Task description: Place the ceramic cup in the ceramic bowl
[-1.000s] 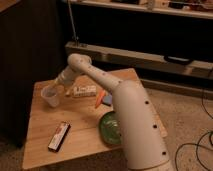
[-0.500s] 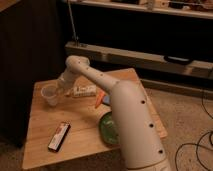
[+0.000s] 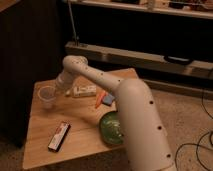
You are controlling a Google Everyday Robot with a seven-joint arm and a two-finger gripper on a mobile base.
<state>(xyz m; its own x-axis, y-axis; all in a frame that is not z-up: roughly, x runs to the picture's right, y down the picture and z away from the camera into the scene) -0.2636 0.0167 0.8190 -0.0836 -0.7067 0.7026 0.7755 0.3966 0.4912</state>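
A small wooden counter (image 3: pixel 80 125) stands on a speckled floor in a dim room. A thick white robot arm (image 3: pixel 137 120) rises from the 5 o'clock corner of the picture and bends across the counter toward 10 o'clock. The tool (image 3: pixel 58 88) at its end sits over the counter's left side, right against the pale cup (image 3: pixel 47 96). The cup stands upright near the counter's 9 o'clock edge, at about 8 o'clock from the tool. The tool is shut, but whether it holds the cup cannot be told.

The green bowl (image 3: pixel 111 128) lies near the counter's 4 o'clock edge, well apart from the cup and partly hidden by the arm. A flat white box (image 3: pixel 83 91) lies near the middle, with an orange item (image 3: pixel 100 98) and a blue item (image 3: pixel 108 100) just beside it at 4 o'clock. A dark flat bar (image 3: pixel 58 136) lies toward 7 o'clock. Dark shelving (image 3: pixel 150 55) runs behind the counter.
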